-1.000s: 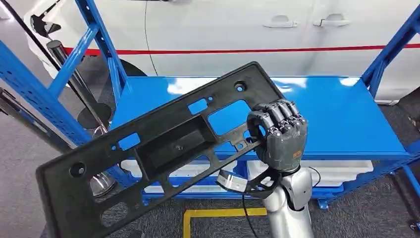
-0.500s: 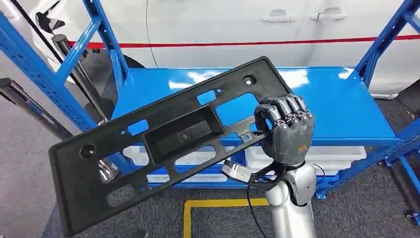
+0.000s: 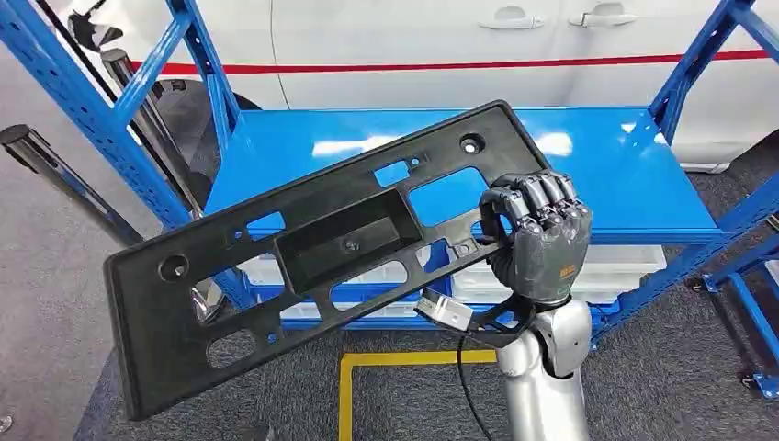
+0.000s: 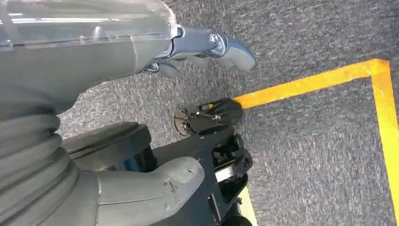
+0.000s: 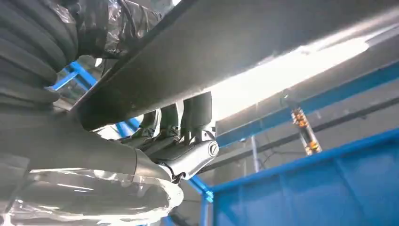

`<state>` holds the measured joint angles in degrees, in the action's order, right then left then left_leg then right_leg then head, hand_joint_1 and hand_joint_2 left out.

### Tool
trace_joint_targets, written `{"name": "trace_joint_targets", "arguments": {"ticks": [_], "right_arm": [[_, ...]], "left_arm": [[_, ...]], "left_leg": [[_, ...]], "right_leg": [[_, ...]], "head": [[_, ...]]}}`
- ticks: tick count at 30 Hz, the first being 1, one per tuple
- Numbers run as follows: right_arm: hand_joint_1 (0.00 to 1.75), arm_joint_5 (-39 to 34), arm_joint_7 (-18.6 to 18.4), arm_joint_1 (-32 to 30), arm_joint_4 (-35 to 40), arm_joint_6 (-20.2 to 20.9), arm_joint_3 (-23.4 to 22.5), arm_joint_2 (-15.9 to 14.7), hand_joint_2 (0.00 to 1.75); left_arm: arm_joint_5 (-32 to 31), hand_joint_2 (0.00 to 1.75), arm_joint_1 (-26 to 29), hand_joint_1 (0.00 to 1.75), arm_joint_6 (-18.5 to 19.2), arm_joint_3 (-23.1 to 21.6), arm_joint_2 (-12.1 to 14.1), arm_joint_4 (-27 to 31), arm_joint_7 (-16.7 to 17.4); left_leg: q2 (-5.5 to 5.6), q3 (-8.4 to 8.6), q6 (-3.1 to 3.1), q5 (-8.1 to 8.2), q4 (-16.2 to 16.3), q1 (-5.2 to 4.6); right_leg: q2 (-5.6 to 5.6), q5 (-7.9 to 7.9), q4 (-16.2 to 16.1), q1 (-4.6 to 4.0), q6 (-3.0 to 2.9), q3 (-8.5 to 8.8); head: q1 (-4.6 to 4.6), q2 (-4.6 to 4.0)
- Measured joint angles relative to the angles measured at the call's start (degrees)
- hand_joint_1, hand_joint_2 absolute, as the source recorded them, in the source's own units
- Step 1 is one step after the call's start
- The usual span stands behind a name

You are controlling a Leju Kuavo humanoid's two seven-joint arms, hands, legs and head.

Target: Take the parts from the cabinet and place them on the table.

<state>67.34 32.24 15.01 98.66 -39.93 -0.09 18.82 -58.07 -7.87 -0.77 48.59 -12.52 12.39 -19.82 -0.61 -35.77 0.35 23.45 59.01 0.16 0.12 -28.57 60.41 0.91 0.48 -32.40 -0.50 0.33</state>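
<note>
R hand (image 3: 542, 248) grips the long black part (image 3: 312, 257) by its near edge, tilted in the air in front of the blue cabinet shelf (image 3: 625, 184) w/ L hand (image 4: 141, 188) hanging empty, fingers loosely apart — so pickup looks done, table drop-off still left.

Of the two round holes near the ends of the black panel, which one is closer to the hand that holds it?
The round hole at the panel's upper end, just above the right hand. The other hole sits at the far lower end.

Head view high, facing down, wrist views close, left facing floor (image 4: 306, 155)
</note>
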Motion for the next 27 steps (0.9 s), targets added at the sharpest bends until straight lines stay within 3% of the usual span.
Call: {"name": "trace_joint_targets", "arguments": {"ticks": [1, 2, 3, 8, 12, 13, 14, 15, 16, 17, 19, 20, 21, 22, 24, 25, 26, 27], "right_arm": [[1.75, 0.0, 0.0, 0.0, -0.1, 0.0, 0.1, 0.0, 1.75], [1.75, 0.1, 0.0, 0.2, -0.1, 0.0, 0.1, 0.1, 1.75], [1.75, 0.3, -0.1, 0.2, -0.2, 0.0, 0.2, 0.2, 1.75], [1.75, 0.3, -0.1, 0.2, -0.2, 0.0, 0.3, 0.3, 1.75], [1.75, 0.5, -0.2, 0.3, -0.2, 0.0, 0.4, 0.3, 1.75], [1.75, 0.7, -0.3, 0.4, -0.2, 0.0, 0.7, 0.3, 1.75], [1.75, 0.8, -0.3, 0.4, -0.2, 0.0, 0.7, 0.3, 1.75], [1.75, 1.0, -0.5, 0.5, -0.3, 0.0, 1.0, 0.3, 1.75], [1.75, 1.1, -0.8, 0.6, -0.2, 0.0, 1.5, 0.3, 1.75], [1.75, 1.1, -0.8, 0.8, -0.2, 0.0, 1.7, 0.3, 1.75], [1.75, 1.1, -0.8, 0.8, -0.2, 0.0, 1.9, 0.3, 1.75], [1.75, 1.2, -0.8, 0.9, -0.1, 0.0, 2.0, 0.3, 1.75], [1.75, 1.2, -0.8, 0.9, -0.1, 0.0, 2.0, 0.3, 1.75], [1.75, 1.2, -0.9, 1.0, -0.1, 0.0, 2.0, 0.3, 1.75], [1.75, 1.2, -0.9, 1.1, -0.1, 0.0, 2.0, 0.3, 1.75], [1.75, 1.2, -0.9, 1.1, -0.1, 0.0, 2.0, 0.3, 1.75], [1.75, 1.2, -0.9, 1.1, -0.2, 0.0, 2.0, 0.3, 1.75], [1.75, 1.2, -1.0, 1.1, -0.2, 0.0, 2.0, 0.3, 1.75]], "left_arm": [[0.0, 1.75, 0.1, 0.00, 0.0, 0.0, 0.0, 0.0, 0.1], [0.0, 1.75, 0.0, 0.00, 0.0, 0.0, 0.0, 0.0, 0.1], [0.0, 1.75, 0.0, 0.00, -0.1, 0.0, 0.0, 0.0, 0.1], [0.0, 1.75, 0.0, 0.00, -0.1, 0.0, 0.0, 0.0, 0.1], [-0.1, 1.75, 0.0, 0.00, -0.1, 0.0, 0.0, 0.0, 0.1], [-0.1, 1.75, 0.0, 0.00, 0.0, 0.0, 0.0, 0.0, 0.1], [-0.1, 1.75, -0.1, 0.00, 0.0, 0.0, 0.0, 0.0, 0.1], [-0.1, 1.75, -0.1, 0.00, 0.0, 0.0, -0.1, 0.0, 0.1], [-0.2, 1.75, -0.2, 0.00, 0.0, -0.1, -0.1, 0.0, 0.1], [-0.2, 1.75, -0.5, 0.00, 0.0, -0.1, 0.1, 0.0, 0.1], [-0.2, 1.75, -0.4, 0.00, 0.0, -0.1, 0.1, 0.0, 0.1], [-0.2, 1.75, -0.4, 0.00, 0.0, -0.1, 0.0, 0.0, 0.1], [-0.2, 1.75, -0.5, 0.00, 0.0, -0.1, 0.0, 0.0, 0.1], [-0.2, 1.75, -0.6, 0.00, 0.1, -0.2, 0.0, 0.0, 0.0], [-0.2, 1.75, -0.5, 0.00, 0.1, -0.3, 0.0, 0.0, 0.0], [-0.2, 1.75, -0.5, 0.00, 0.1, -0.3, 0.0, 0.0, 0.0], [-0.2, 1.75, -0.5, 0.00, 0.1, -0.4, 0.0, 0.0, 0.0], [-0.2, 1.75, -0.5, 0.00, 0.2, -0.4, 0.0, 0.0, 0.0]], "left_leg": [[0.02, -0.29, -0.30, -0.21, 0.1, 0.06], [0.09, -0.64, -0.55, 0.78, 0.7, 0.37], [0.10, -1.40, -0.82, 2.90, 2.1, 0.39], [0.10, -1.46, -0.83, 3.07, 2.3, 0.39], [0.11, -2.13, -0.94, 5.03, 4.4, 0.39], [0.11, -3.75, -1.14, 8.59, 9.5, 0.43], [0.11, -4.39, -1.20, 9.79, 11.6, 0.43], [0.12, -5.53, -1.14, 11.76, 16.9, 0.42], [0.28, 6.03, 1.27, 5.61, 2.1, -0.70], [0.26, 6.94, 1.89, 6.08, -1.1, -1.24], [0.25, 6.82, 2.44, 5.30, -1.8, -1.46], [0.14, 7.18, 2.65, 3.82, -3.4, -0.44], [-0.12, 6.95, 2.54, 3.03, -3.9, -0.63], [-0.18, 6.24, 3.14, 2.41, -3.9, -0.59], [-0.21, 4.76, 2.89, 1.50, -3.7, -0.59], [-0.26, 4.02, 2.77, 1.07, -3.5, -0.58], [-0.33, 3.18, 2.60, 0.62, -3.3, -0.49], [-0.34, 2.27, 2.34, 0.29, -2.8, -0.34]], "right_leg": [[-0.03, 0.45, -0.3, 0.07, -0.58, -0.28], [-0.18, 0.90, -0.4, 0.26, -1.25, -0.64], [-0.18, 1.28, -0.4, 0.23, -1.65, -1.05], [-0.19, 1.30, -0.4, 0.23, -1.68, -1.08], [-0.20, 1.57, -0.4, 0.21, -1.87, -1.39], [-0.24, 2.08, -0.4, 0.04, -2.10, -2.06], [-0.24, 2.32, -0.4, -0.05, -2.17, -2.37], [-0.25, 3.07, -0.3, -0.40, -2.25, -3.50], [-0.16, 4.62, -0.1, -1.01, -2.26, -5.11], [-0.47, 5.71, -0.4, -0.64, -1.31, -5.38], [-0.47, 6.69, -1.0, -0.51, -0.70, -5.31], [-0.40, 6.64, -0.9, -0.86, -0.46, -5.62], [-0.23, 4.74, 0.0, -0.72, -0.12, -6.09], [-0.10, 1.25, 2.8, -0.58, 0.16, -7.11], [-0.10, -4.39, 11.1, -0.23, 0.82, -9.30], [-0.13, -5.12, 14.0, 0.01, 1.18, -9.79], [-0.14, -4.16, 15.1, 0.30, 1.53, -9.33], [-0.17, -2.32, 13.8, 0.59, 1.84, -7.73]], "head": [[0.05, 0.00], [0.02, 0.00], [0.00, 0.00], [-0.02, 0.00], [-0.02, 0.00], [-0.02, 0.00], [-0.02, 0.00], [-0.02, 0.00], [-0.02, 0.00], [-0.02, 0.00], [0.02, 0.00], [0.00, 0.00], [0.02, 0.00], [0.02, 0.00], [0.00, 0.00], [0.02, 0.00], [0.02, 0.00], [0.00, 0.00]]}}
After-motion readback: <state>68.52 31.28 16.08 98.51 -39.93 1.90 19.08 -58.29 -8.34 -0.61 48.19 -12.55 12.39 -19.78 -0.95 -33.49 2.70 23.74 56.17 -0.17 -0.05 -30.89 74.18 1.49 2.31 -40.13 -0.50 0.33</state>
